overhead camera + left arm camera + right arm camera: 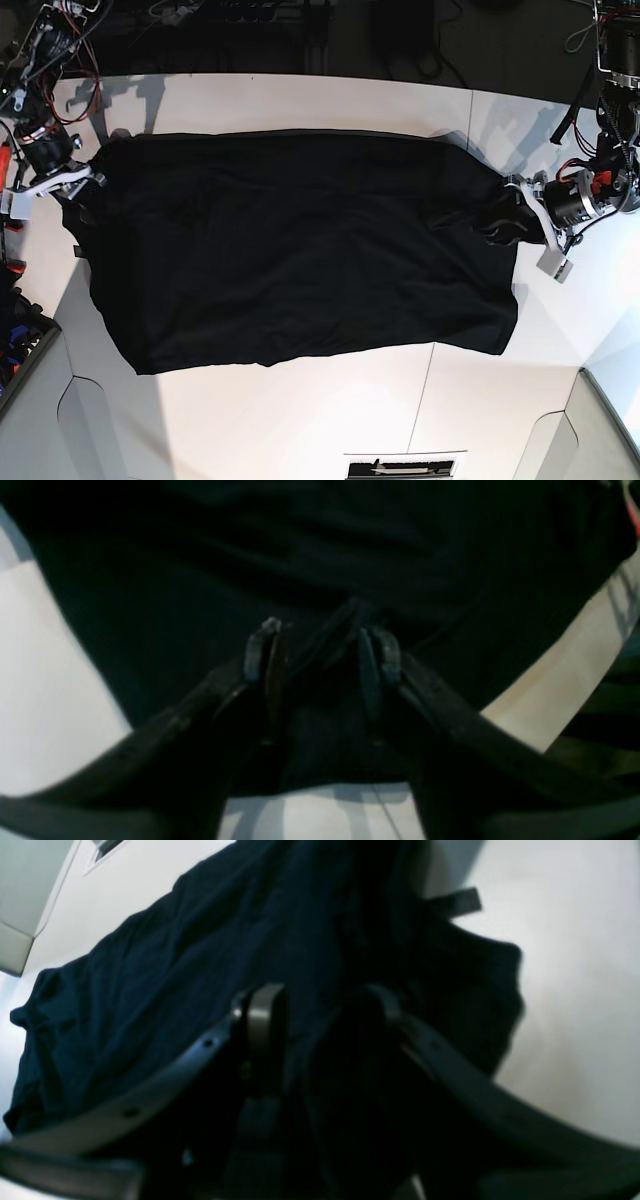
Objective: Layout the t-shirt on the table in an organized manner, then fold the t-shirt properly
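The black t-shirt [300, 250] lies spread wide across the white table [300, 410], plain side up, with its lower edge wavy. My left gripper [502, 222] is at the shirt's right end. In the left wrist view its fingers [265, 652] stand apart over a small ridge of the t-shirt [320, 555], so the left gripper [322, 645] is open. My right gripper [88, 192] is at the shirt's left end. In the right wrist view the right gripper [325, 1005] is open too, with loose, rumpled t-shirt [165, 965] lying under and between its jaws.
Cables and arm bases [45, 60] crowd the table's back corners. A thin seam [425, 375] runs through the front of the tabletop, cut-out corners [85, 420] sit at the front, and a slotted plate [400, 466] lies at the front edge.
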Tool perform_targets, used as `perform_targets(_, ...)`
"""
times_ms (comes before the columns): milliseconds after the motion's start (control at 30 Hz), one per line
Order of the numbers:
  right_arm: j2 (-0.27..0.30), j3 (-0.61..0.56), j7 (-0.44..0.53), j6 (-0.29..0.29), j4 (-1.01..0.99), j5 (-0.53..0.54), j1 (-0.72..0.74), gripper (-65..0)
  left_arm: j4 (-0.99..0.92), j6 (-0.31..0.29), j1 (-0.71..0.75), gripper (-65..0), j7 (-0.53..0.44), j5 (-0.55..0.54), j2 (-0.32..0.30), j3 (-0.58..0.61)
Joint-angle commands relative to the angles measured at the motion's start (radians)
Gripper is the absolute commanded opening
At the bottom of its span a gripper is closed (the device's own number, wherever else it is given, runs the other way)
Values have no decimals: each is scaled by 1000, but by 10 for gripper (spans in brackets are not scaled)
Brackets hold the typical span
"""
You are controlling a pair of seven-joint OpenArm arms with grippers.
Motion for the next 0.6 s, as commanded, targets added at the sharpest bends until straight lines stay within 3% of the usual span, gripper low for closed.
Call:
perform_targets(0,13,6,28,-19,11,-8,7,-399,13,-8,4,-336,-13,-3,-9,-8)
perform_targets(67,10,6,32,-70,11,-64,7,-398,13,-8,21,-277,-14,31,0,-7)
perform_targets(167,-8,6,54,-113,11,-110,7,-397,13,-8,34,-269,-27,55,7,-7)
perform_targets(333,-42,2,60,-114,10,-129,7,-395,13,-8,24,-269,-109,138,48,-7)
perform_targets(467,-50,-17,60,-115,8,-135,10,-395,13,-8,13,-269,-119,245,104,-5)
perform_targets(567,-60,-34,68,-137,7,-177,18,-395,13,-8,14,-269,-161,315,111,18)
